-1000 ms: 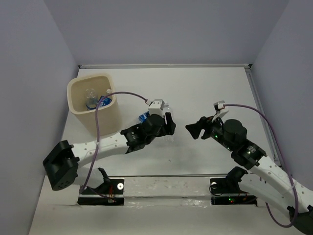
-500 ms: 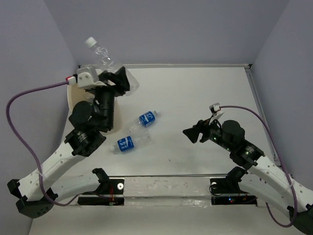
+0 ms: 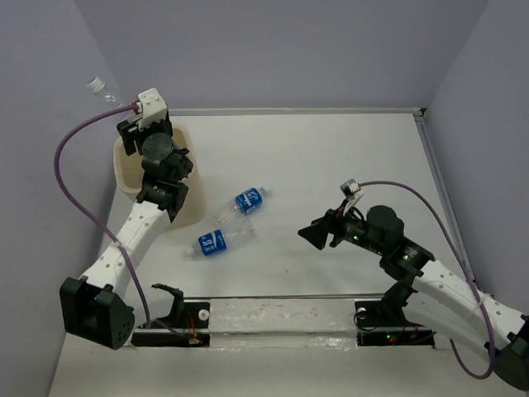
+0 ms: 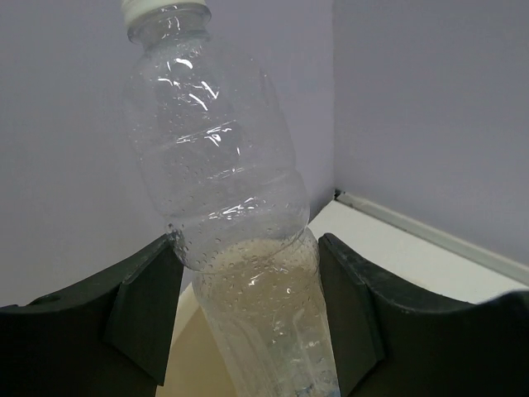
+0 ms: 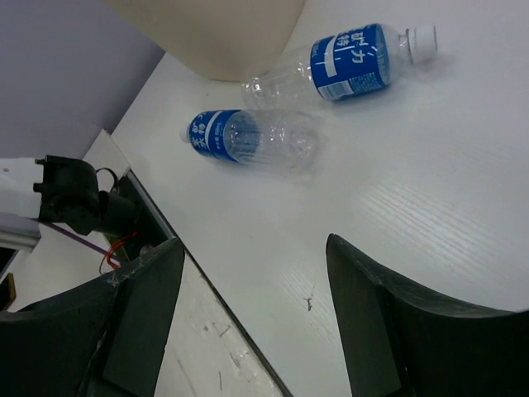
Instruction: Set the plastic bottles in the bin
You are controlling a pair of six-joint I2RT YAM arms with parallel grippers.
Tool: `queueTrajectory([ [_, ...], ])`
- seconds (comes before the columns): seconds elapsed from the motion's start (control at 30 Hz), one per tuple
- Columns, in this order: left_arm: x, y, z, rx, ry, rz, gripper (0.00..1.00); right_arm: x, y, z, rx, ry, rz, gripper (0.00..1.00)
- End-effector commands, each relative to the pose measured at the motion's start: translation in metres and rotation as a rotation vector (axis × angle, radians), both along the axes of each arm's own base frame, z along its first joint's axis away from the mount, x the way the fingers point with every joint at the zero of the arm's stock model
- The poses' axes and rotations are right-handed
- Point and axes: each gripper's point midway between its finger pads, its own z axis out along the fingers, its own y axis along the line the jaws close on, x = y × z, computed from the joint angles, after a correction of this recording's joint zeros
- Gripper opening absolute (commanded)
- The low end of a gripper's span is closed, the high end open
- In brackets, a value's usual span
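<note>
My left gripper (image 3: 126, 117) is raised over the far left of the beige bin (image 3: 124, 170) and is shut on a clear, unlabelled plastic bottle (image 3: 107, 93). The bottle's white cap points up and to the left. In the left wrist view this bottle (image 4: 223, 182) stands between the jaws, with the bin's cream inside (image 4: 186, 360) below. Two blue-labelled bottles lie on the table right of the bin: one (image 3: 248, 200) farther, one (image 3: 216, 240) nearer. My right gripper (image 3: 312, 235) is open and empty, right of them. The right wrist view shows both bottles (image 5: 351, 58) (image 5: 248, 136).
The left arm hides most of the bin's opening in the top view. The bin's corner (image 5: 223, 33) shows in the right wrist view. The table's near edge with a metal rail (image 3: 281, 310) and the arm bases runs along the front. Grey walls enclose the table.
My left arm has swung left with the clear bottle, which now points up-left past the bin's far left corner. My right gripper has moved a little left toward the lying bottles.
</note>
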Motion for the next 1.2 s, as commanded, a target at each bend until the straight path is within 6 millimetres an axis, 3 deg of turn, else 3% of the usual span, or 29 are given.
queueTrajectory([
  [0.0,-0.001,0.010,0.006,0.010,-0.053,0.076,0.58,-0.008,0.016,0.006,0.054,-0.024,0.069,0.75],
  [0.2,0.001,0.010,-0.048,-0.046,-0.008,0.084,0.59,-0.008,0.026,0.000,0.051,-0.016,0.079,0.75],
  [0.27,-0.003,0.012,-0.057,-0.060,-0.003,0.089,0.63,-0.003,0.030,-0.001,0.049,-0.013,0.075,0.75],
  [0.3,-0.005,0.012,-0.063,-0.074,-0.006,0.088,0.73,-0.003,0.033,0.002,0.052,-0.018,0.079,0.75],
  [0.4,-0.012,0.011,-0.057,-0.096,-0.029,0.063,0.92,0.005,0.042,-0.010,-0.004,0.003,0.079,0.77],
  [0.47,-0.016,0.005,-0.042,-0.115,-0.061,0.027,0.97,0.006,0.060,-0.016,-0.063,-0.005,0.110,0.80],
  [0.5,-0.018,0.003,-0.039,-0.121,-0.071,0.015,0.99,0.012,0.067,-0.006,-0.070,-0.027,0.102,0.84],
  [0.57,-0.023,-0.005,-0.028,-0.136,-0.098,-0.032,0.99,0.017,0.080,-0.023,-0.149,-0.022,0.129,0.87],
  [0.63,-0.027,-0.012,-0.020,-0.151,-0.119,-0.072,0.99,0.020,0.092,-0.026,-0.193,-0.039,0.162,0.88],
  [0.67,-0.030,-0.019,-0.017,-0.158,-0.120,-0.107,0.99,0.021,0.103,-0.017,-0.216,-0.085,0.198,0.89],
  [0.7,-0.032,-0.022,-0.010,-0.171,-0.135,-0.126,0.99,0.026,0.109,-0.030,-0.264,-0.076,0.217,0.89],
  [0.77,-0.038,-0.031,-0.006,-0.180,-0.115,-0.185,0.99,0.023,0.128,-0.022,-0.320,-0.165,0.316,0.88],
  [0.87,-0.045,-0.058,0.020,-0.306,-0.170,-0.390,0.99,0.024,0.150,-0.030,-0.415,-0.246,0.440,0.84],
  [0.9,-0.049,-0.071,0.028,-0.316,-0.181,-0.492,0.99,0.021,0.158,-0.047,-0.467,-0.252,0.498,0.84],
  [0.93,-0.050,-0.078,0.023,-0.324,-0.141,-0.535,0.99,0.023,0.164,-0.050,-0.501,-0.298,0.533,0.84],
  [0.97,-0.054,-0.083,0.028,-0.335,-0.142,-0.574,0.99,0.029,0.178,-0.036,-0.504,-0.344,0.538,0.84],
  [1.0,-0.055,-0.093,0.029,-0.355,-0.135,-0.638,0.99,0.029,0.180,-0.045,-0.562,-0.338,0.550,0.84],
  [1.03,-0.058,-0.092,0.026,-0.352,-0.120,-0.635,0.99,0.028,0.193,-0.043,-0.564,-0.373,0.574,0.85],
  [1.07,-0.064,-0.097,0.028,-0.376,-0.125,-0.681,0.99,0.024,0.198,-0.071,-0.657,-0.365,0.617,0.85],
  [1.1,-0.068,-0.100,0.022,-0.384,-0.105,-0.702,0.99,0.028,0.212,-0.060,-0.658,-0.400,0.621,0.86],
  [1.13,-0.077,-0.103,0.026,-0.402,-0.124,-0.750,0.99,0.023,0.218,-0.083,-0.720,-0.391,0.663,0.87],
  [1.17,-0.081,-0.106,0.027,-0.408,-0.130,-0.772,0.99,0.026,0.222,-0.087,-0.736,-0.395,0.670,0.88],
])
